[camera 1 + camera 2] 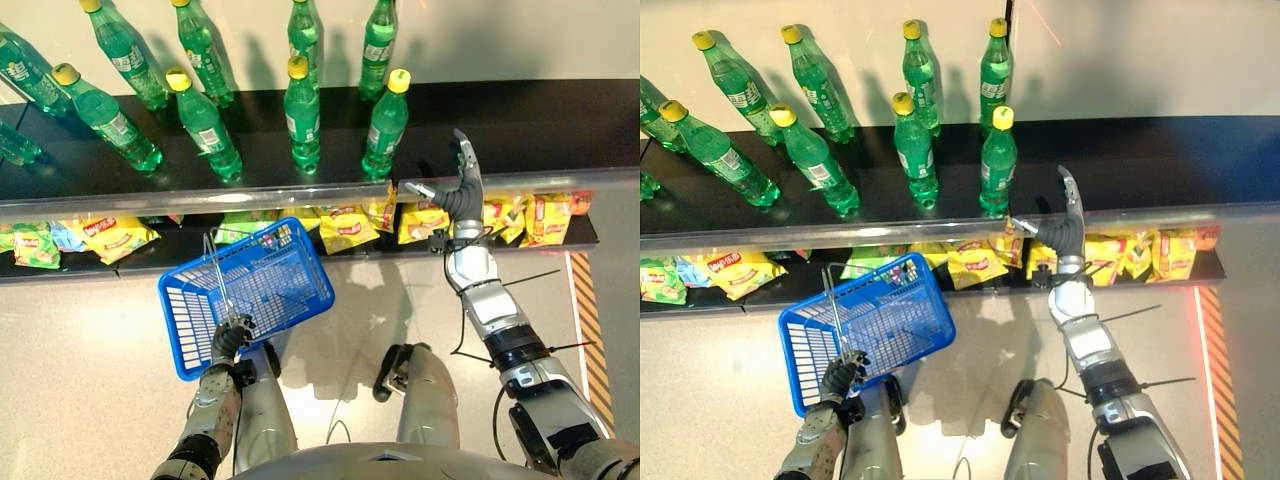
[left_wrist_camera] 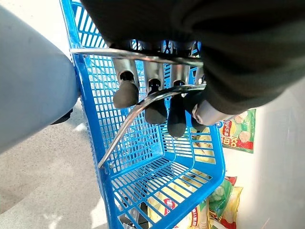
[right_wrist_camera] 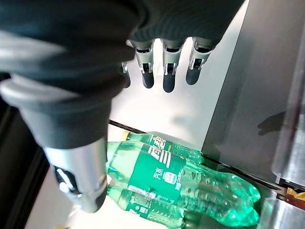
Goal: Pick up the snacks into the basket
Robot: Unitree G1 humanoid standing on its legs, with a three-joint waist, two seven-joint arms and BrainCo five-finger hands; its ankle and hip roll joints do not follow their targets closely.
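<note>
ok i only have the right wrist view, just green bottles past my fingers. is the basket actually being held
Observer: Yes. The left hand has its fingers curled round the metal handle of the blue basket.

Operator: anything in it yet

Observer: Not that I can see. In the left eye view its mesh bottom shows nothing lying on it.

Operator: where are the snacks then

Observer: On the lower shelf, under the one holding the green bottles. The yellow snack bags lie in a row there.

Operator: and my right hand relative to them

Observer: The right hand is open, raised in front of the upper shelf edge, above the bags.
</note>
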